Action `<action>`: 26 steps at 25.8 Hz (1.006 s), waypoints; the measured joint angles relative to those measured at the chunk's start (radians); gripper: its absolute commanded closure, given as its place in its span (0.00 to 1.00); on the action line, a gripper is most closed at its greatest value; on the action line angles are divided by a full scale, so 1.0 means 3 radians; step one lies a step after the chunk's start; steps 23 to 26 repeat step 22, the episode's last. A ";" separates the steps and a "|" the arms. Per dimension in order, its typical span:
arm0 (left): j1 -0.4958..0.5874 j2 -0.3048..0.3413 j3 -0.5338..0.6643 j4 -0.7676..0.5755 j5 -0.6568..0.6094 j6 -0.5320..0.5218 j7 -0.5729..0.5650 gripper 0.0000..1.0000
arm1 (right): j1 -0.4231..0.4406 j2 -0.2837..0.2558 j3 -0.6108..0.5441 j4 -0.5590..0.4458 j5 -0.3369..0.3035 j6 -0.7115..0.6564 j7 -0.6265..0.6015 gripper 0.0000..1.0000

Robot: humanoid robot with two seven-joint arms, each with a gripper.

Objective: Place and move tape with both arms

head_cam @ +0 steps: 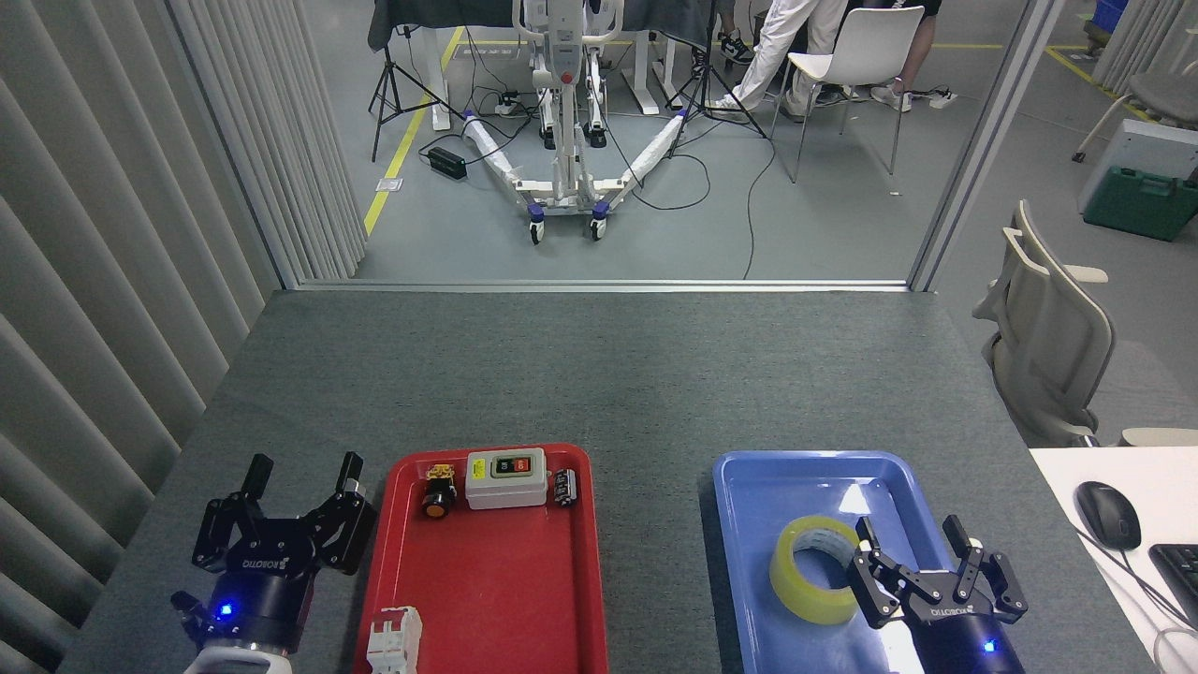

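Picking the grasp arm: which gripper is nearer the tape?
Right. The right gripper is open right beside the tape in the blue tray, its left finger at the roll's edge. The left gripper, also open, hangs beside the red tray.
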 measured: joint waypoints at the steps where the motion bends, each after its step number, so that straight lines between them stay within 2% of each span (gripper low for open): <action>1: -0.0001 -0.0011 -0.0001 0.0010 0.0007 -0.0001 0.0000 0.00 | 0.0004 0.0000 0.0000 0.0000 0.0001 0.0000 -0.0027 0.00; 6: 0.0037 -0.0024 0.0000 0.0011 0.0032 -0.0026 -0.0075 0.00 | 0.0010 0.0011 -0.0005 -0.0032 0.0000 -0.0028 -0.0098 0.00; 12: 0.0116 0.0008 0.0031 -0.0002 0.0037 -0.0058 -0.0590 0.00 | 0.0011 0.0032 0.0001 -0.0058 -0.0024 -0.0034 -0.0082 0.00; 26: 0.0140 0.0005 0.0040 0.0014 0.0040 -0.0148 -0.0624 0.00 | 0.0003 0.0040 -0.0003 -0.0027 -0.0033 -0.0041 -0.0069 0.00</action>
